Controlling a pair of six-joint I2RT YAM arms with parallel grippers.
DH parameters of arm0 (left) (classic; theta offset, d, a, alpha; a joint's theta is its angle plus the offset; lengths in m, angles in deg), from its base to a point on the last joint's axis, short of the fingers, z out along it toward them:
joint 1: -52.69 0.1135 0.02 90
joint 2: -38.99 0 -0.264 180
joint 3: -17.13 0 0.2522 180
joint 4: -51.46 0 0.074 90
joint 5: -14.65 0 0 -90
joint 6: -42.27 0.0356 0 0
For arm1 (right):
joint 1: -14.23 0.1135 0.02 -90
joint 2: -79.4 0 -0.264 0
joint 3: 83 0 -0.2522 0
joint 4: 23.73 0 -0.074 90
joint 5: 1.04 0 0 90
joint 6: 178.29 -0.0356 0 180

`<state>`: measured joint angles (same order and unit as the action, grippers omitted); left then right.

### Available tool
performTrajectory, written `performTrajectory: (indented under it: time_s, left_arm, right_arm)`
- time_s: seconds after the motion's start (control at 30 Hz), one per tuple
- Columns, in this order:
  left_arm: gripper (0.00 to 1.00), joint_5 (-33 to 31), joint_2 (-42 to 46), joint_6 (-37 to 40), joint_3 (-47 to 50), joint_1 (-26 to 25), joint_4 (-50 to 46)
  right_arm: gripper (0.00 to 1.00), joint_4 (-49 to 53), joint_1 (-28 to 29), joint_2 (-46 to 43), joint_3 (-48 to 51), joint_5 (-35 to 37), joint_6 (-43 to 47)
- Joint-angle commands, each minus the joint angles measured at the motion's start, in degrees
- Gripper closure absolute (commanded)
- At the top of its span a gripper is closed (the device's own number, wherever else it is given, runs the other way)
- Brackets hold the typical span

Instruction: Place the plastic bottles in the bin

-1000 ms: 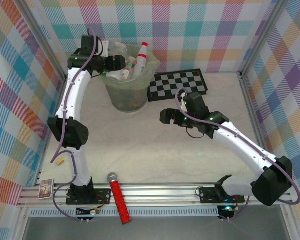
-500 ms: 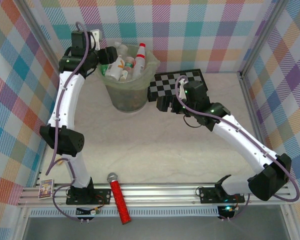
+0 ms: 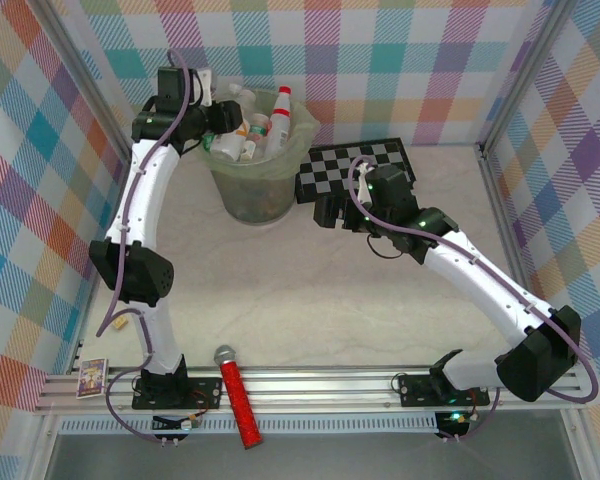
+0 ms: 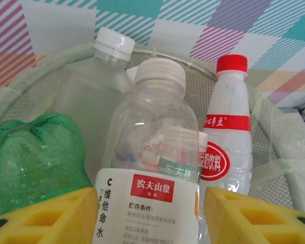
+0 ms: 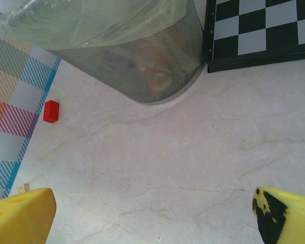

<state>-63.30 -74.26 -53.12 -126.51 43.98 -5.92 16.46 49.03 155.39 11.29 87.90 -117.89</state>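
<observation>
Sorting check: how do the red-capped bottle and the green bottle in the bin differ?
The red-capped bottle is clear, red-labelled and upright; the green bottle is tinted green and shows its lobed base, cap unseen. Both sit inside the bin.

Pale marbled table [image 3: 280, 290] with bin [image 3: 250, 195], chequered board [image 3: 380, 160], small red block [image 5: 51, 111].

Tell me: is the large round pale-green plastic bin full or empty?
Nearly full: the bin holds many plastic bottles, whose capped necks reach above its rim.
</observation>
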Motion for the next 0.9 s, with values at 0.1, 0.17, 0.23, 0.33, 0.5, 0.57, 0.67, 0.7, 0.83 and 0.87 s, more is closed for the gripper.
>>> performTrajectory:
  time_s: [0.1, 0.17, 0.23, 0.33, 0.5, 0.57, 0.67, 0.7, 0.83, 0.87]
  left_arm:
    - [0.44, 1.13, 0.08, -0.68, 0.03, -0.43, -1.41]
    - [0.44, 0.96, 0.55, -0.35, -1.34, -0.44, -1.82]
    - [0.44, 0.87, 1.33, 0.0, -2.95, -0.43, -2.22]
    - [0.31, 0.49, 4.27, 0.45, -2.81, -0.34, -0.65]
    - [0.13, -3.41, 13.82, 0.83, 4.6, 0.24, 4.21]
    - [0.05, -7.07, 19.81, 0.41, 12.07, 0.78, 7.95]
    - [0.0, -14.28, 29.84, -2.08, 26.82, 2.0, 14.27]
    - [0.0, -16.82, 33.18, -3.2, 32.11, 2.32, 16.52]
    - [0.0, -27.76, 46.2, -6.9, 54.96, 3.24, 24.39]
    - [0.0, -30.72, 48.41, -7.6, 59.06, 3.26, 24.31]
  right_arm:
    - [0.01, 0.01, -0.54, -1.01, 0.59, 0.09, -0.28]
    - [0.01, 0.19, -0.67, -1.0, 0.17, 0.3, 0.05]
    - [0.01, 0.58, -0.77, -1.01, -0.42, 0.37, 0.41]
    - [0.01, 1.7, -1.17, -1.19, -1.69, 1.12, 1.41]
    - [0.0, 3.79, -3.73, -2.51, -2.86, 2.62, 3.82]
    - [0.0, 4.64, -5.55, -3.4, -2.91, 2.68, 5.22]
    - [0.01, 5.55, -8.88, -4.82, -1.89, 3.78, 7.83]
    - [0.01, 5.8, -9.93, -5.16, -1.39, 4.38, 8.87]
    - [0.01, 4.02, -15.29, -6.5, 3.63, 6.32, 14.65]
    - [0.01, 2.79, -16.56, -6.97, 5.45, 6.65, 16.24]
